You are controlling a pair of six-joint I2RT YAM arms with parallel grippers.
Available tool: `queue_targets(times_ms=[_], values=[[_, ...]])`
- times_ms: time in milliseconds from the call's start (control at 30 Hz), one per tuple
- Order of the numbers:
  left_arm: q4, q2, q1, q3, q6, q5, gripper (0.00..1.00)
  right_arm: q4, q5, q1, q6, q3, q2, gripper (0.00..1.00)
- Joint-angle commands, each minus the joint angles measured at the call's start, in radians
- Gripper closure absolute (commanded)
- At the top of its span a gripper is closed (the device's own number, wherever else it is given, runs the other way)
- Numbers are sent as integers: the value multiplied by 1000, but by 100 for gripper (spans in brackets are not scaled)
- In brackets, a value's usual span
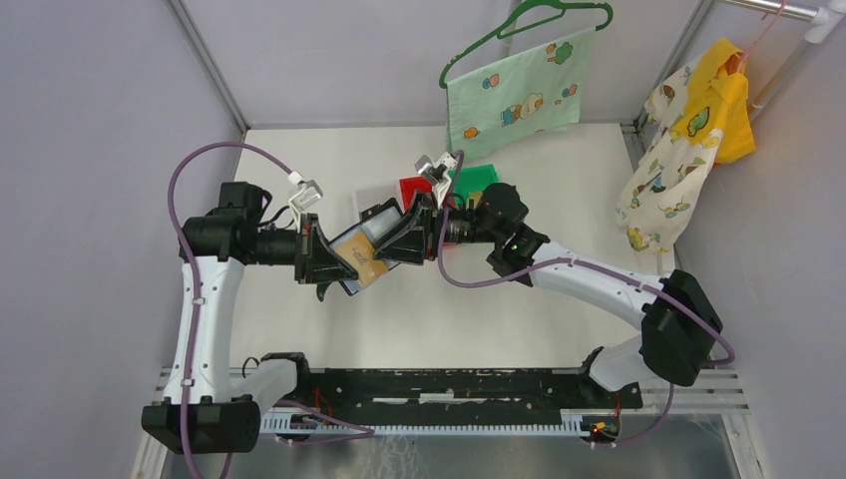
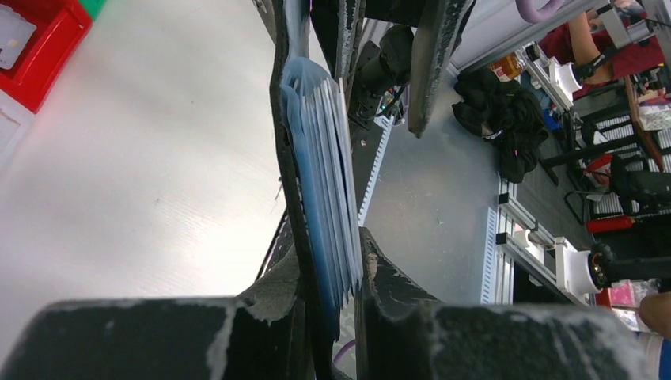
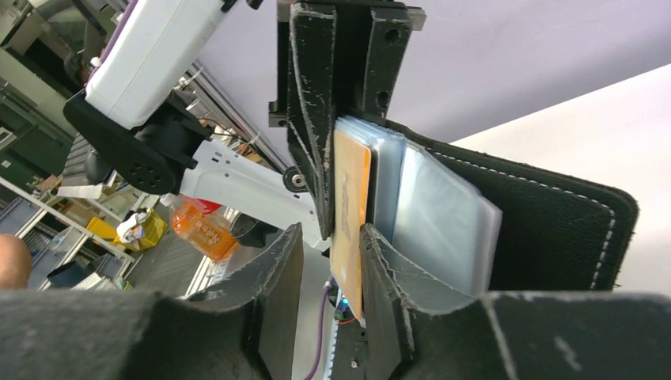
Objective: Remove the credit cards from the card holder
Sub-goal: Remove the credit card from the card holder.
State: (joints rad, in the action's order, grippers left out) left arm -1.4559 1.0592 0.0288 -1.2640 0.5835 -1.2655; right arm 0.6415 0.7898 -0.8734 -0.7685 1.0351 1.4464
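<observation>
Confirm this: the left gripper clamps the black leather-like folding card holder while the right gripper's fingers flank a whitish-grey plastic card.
Wrong colour: the right wrist view shows the right gripper flanking a tan-gold plastic card; the left gripper does clamp the black leather-like folding card holder.

Black, matt, grained leather-like cover with pale stitching is noted on the card holder [image 3: 554, 214] clamped in the left gripper [image 2: 328, 265]. The sleeves [image 3: 443, 229] inside are seen as clear, glossy plastic. A smooth tan-gold plastic credit card [image 3: 350, 206] is seen between the right gripper [image 3: 331, 241] fingers [image 3: 253, 317], which are black, matt and scuffed. The table [image 2: 142, 174] beneath is logged white, matt.
</observation>
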Motion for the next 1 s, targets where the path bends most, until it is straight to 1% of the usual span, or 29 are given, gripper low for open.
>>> queue_targets(times_ms=[0, 33, 133, 200, 333, 433, 600, 700, 800, 867, 900, 967], values=[[114, -3, 0, -26, -86, -21, 98, 79, 11, -29, -21, 11, 12, 65], [143, -12, 0, -20, -115, -14, 98, 81, 4, -30, -24, 9, 15, 66], [284, -51, 0, 11, -267, 30, 98, 115, -9, -31, -45, -8, 23, 71], [382, -79, 1, 35, -366, 70, 98, 164, -20, -33, -74, -22, 27, 74], [465, -90, 0, 52, -473, 109, 98, 216, -39, -43, -126, -22, 63, 77], [468, -74, 1, 45, -502, 110, 98, 258, -37, -47, -179, -13, 115, 83], [468, -58, 0, 36, -533, 99, 97, 372, -25, -49, -253, -27, 176, 85], [463, -57, 0, 30, -530, 84, 95, 402, -20, -48, -271, -29, 196, 87], [453, -57, 0, 26, -516, 56, 90, 432, -14, -46, -287, -30, 204, 92], [443, -56, 0, 26, -504, 36, 84, 456, -5, -45, -304, -32, 206, 98], [432, -54, 0, 25, -491, 21, 82, 466, -3, -42, -313, -33, 207, 100], [377, -48, 0, 14, -432, -4, 79, 520, 4, -34, -350, -48, 202, 100]])
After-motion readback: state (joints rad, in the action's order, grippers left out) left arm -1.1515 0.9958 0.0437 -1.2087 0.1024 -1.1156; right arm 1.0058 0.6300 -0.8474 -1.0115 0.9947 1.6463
